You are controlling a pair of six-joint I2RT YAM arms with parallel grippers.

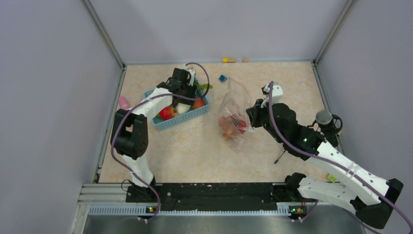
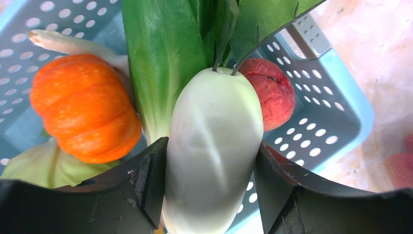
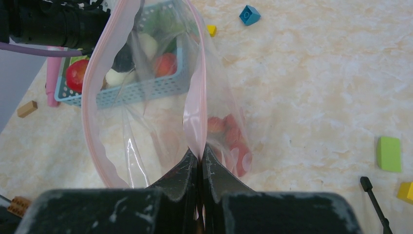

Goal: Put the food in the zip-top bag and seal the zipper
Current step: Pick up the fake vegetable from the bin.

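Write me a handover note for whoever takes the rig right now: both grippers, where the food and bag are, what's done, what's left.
Left gripper: jaws on the white radish, at the basket.
Right gripper: shut on the zipper, holding the zip-top bag mouth open.
Done: some red food in the bag.
Left: radish, orange pumpkin, red fruit and leafy greens to bag; seal zipper.

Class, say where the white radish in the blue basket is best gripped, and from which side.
Grip the white radish across its smooth middle, coming down through the open top of the basket: its flanks run parallel there, and leaves crowd one end.
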